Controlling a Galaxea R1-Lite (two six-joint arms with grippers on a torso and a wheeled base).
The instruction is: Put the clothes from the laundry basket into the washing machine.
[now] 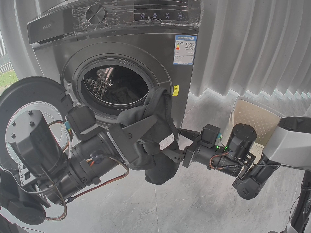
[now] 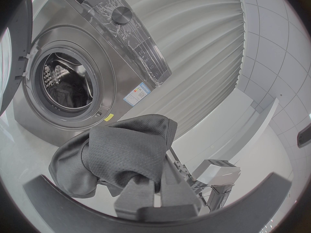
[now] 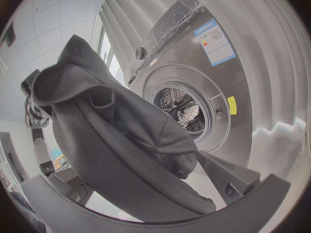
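The left gripper (image 2: 158, 182) sits lower centre of the head view, in front of the washer's open mouth. Its fingers (image 2: 136, 191) are drawn almost together, only a thin slit between them, and they pinch a fold of the dark garment (image 1: 158, 107). The cloth bunches over the fingertips and hangs below as a loose lump, clear of the floor.

Just right of it, the right gripper (image 1: 171, 141) meets the same bundle from the other side. Its fingers (image 3: 226, 177) are spread wide, and the garment lies between and over them rather than being clamped. This looks like support: a second arm gathers a floppy bundle so that trailing ends should not catch on the door rim.

Beyond them, upper centre, stands the washing machine (image 1: 129, 46). Its door (image 1: 29, 91) is swung to the left edge, and the drum opening (image 1: 113, 84) shows dark cloth inside. The laundry basket (image 1: 256, 117) stands on the floor at right, near the curtain (image 1: 252, 33).
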